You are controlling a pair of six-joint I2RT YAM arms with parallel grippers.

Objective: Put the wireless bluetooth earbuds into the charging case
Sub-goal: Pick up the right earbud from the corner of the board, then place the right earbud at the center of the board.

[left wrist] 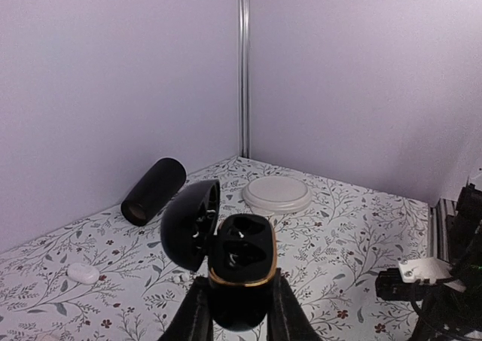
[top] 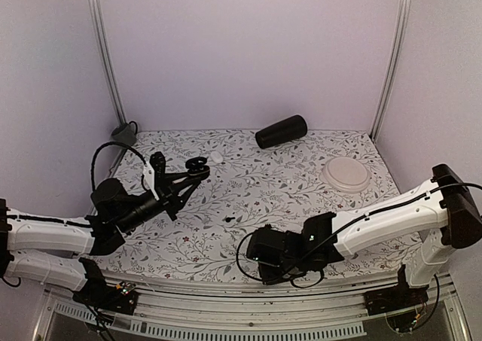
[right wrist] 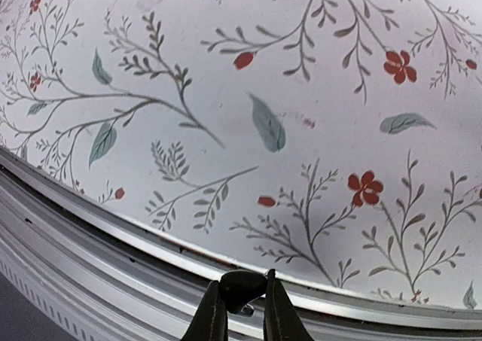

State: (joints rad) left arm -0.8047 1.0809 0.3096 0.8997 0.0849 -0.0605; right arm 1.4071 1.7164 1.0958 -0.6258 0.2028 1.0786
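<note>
Left pincer (left wrist: 239,299): closed on the charging case (left wrist: 241,269), one finger on each side of its lower body. I have the case raised off the flowered surface (top: 248,194), left of centre in the overhead view. Its lid (left wrist: 192,222) is swung open to the left and both wells face up. I cannot tell what is in them.

Right pincer (right wrist: 241,294): low over the near edge of the surface, bottom centre of the overhead view, with the metal rail just under it. Its tips are closed on a small glossy black earbud (right wrist: 241,284).

The other earbud (top: 228,218) lies on the surface mid-frame, between the two pincers and apart from both.

Also there:
- A black cylinder (top: 281,131) lies on its side, top centre.
- A round white dish (top: 345,174) sits at right.
- A small white lump (top: 216,158) lies just beside the raised case.
</note>
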